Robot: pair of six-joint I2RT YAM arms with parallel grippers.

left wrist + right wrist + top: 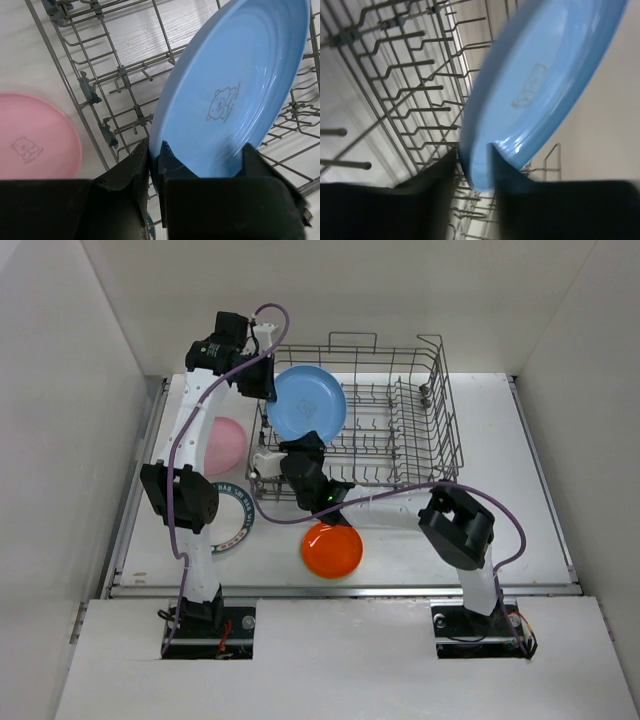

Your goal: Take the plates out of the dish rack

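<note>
A blue plate (307, 403) is held face up above the left end of the grey wire dish rack (410, 430). My left gripper (265, 380) is shut on its left rim; the left wrist view shows the jaws (155, 146) pinching the rim of the plate (235, 85). My right gripper (300, 452) is letting go of the lower rim; in the right wrist view its jaws (475, 157) stand open on both sides of the plate's edge (540, 75). No other plate shows in the rack (115, 55), whose tines (395, 90) stand bare.
A pink plate (226, 443) lies on the table left of the rack and also shows in the left wrist view (35, 135). A white plate with a teal lettered rim (238, 525) lies partly under my left arm. An orange plate (332, 550) lies near the front edge.
</note>
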